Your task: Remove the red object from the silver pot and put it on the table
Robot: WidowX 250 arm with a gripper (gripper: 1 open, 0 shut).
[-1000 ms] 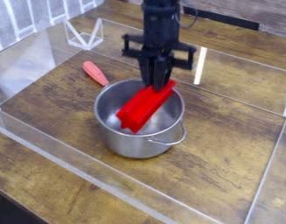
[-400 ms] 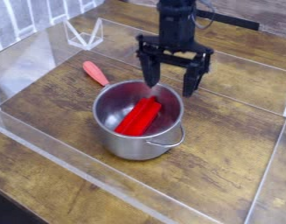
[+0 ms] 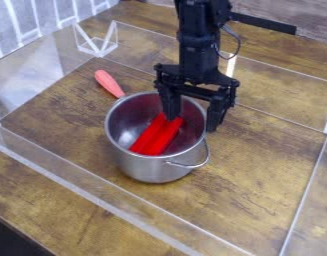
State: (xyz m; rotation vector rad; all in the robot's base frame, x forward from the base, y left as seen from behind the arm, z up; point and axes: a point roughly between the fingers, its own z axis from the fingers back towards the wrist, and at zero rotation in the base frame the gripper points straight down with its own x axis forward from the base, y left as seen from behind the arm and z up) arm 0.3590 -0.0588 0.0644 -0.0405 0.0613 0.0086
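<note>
I'm at the grasp step: my gripper [image 3: 193, 108] hangs with jaws spread over the silver pot's right rim, the red object [image 3: 159, 134] lying loose inside, so next I shift over it, lower and close.

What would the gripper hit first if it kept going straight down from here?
Most likely the right rim of the pot. The open gripper straddles it, one finger inside the pot and the other outside; depth is unclear.

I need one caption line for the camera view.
Open robot hand above round shiny steel pot holding bright red plastic bar.
</note>
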